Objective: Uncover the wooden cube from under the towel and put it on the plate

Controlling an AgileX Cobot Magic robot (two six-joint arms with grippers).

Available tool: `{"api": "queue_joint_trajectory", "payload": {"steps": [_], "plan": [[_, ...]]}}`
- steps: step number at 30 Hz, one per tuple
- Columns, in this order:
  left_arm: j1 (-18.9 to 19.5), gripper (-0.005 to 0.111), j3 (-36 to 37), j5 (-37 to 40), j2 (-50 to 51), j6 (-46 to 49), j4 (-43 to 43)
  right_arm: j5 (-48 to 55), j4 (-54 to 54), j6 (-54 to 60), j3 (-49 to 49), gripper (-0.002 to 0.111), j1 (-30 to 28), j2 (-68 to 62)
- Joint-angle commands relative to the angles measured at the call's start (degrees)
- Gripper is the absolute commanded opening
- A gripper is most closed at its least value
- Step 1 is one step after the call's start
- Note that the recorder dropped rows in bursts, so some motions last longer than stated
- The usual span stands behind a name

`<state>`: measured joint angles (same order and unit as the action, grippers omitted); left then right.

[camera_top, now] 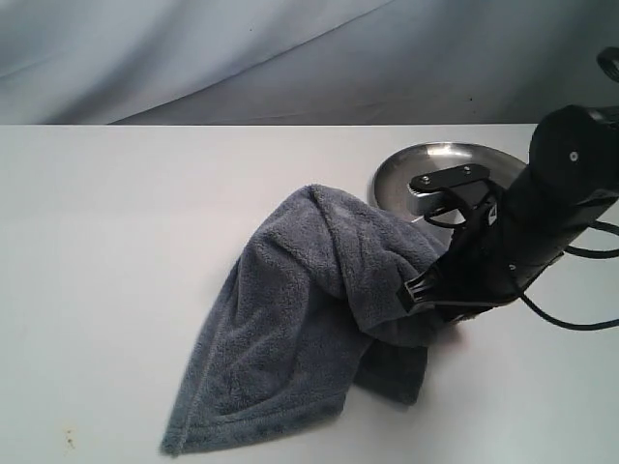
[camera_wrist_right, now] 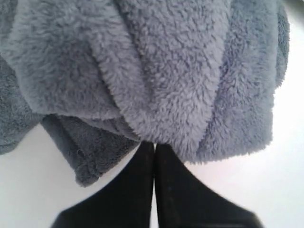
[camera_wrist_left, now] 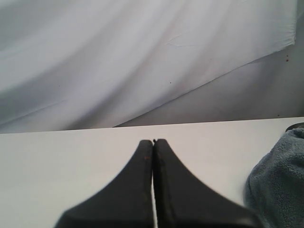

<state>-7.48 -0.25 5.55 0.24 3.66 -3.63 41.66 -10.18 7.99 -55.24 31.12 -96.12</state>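
The grey-blue towel (camera_top: 300,309) lies bunched on the white table, its right side drawn up into a ridge toward my right gripper (camera_top: 418,290). In the right wrist view that gripper (camera_wrist_right: 154,144) is shut, its tips at the edge of the towel (camera_wrist_right: 166,71), with a hemmed corner hanging beside them. The steel plate (camera_top: 440,159) sits behind the right arm, partly hidden by it. The wooden cube is hidden. My left gripper (camera_wrist_left: 153,141) is shut and empty over bare table, with the towel (camera_wrist_left: 278,183) off to one side.
The white table (camera_top: 116,251) stretches left of the towel. A pale draped backdrop (camera_top: 242,58) hangs behind the table's far edge. The right arm's cables (camera_top: 580,319) loop near the right edge.
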Motion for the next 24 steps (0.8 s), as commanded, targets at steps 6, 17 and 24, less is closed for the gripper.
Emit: {"api": "queue_joint_trajectory", "payload": {"steps": [6, 17, 24], "plan": [[0.12, 0.000, 0.25, -0.62, -0.24, -0.15, -0.14, -5.70, 1.40, 0.20, -5.53, 0.000, -4.05, -1.44], [0.12, 0.000, 0.25, -0.62, -0.24, -0.15, -0.14, 4.96, 1.51, -1.29, -33.18, 0.000, -7.21, -17.67], [0.12, 0.000, 0.25, -0.62, -0.24, -0.15, -0.14, 6.95, -8.95, 1.47, -45.83, 0.000, -5.79, -26.80]]}}
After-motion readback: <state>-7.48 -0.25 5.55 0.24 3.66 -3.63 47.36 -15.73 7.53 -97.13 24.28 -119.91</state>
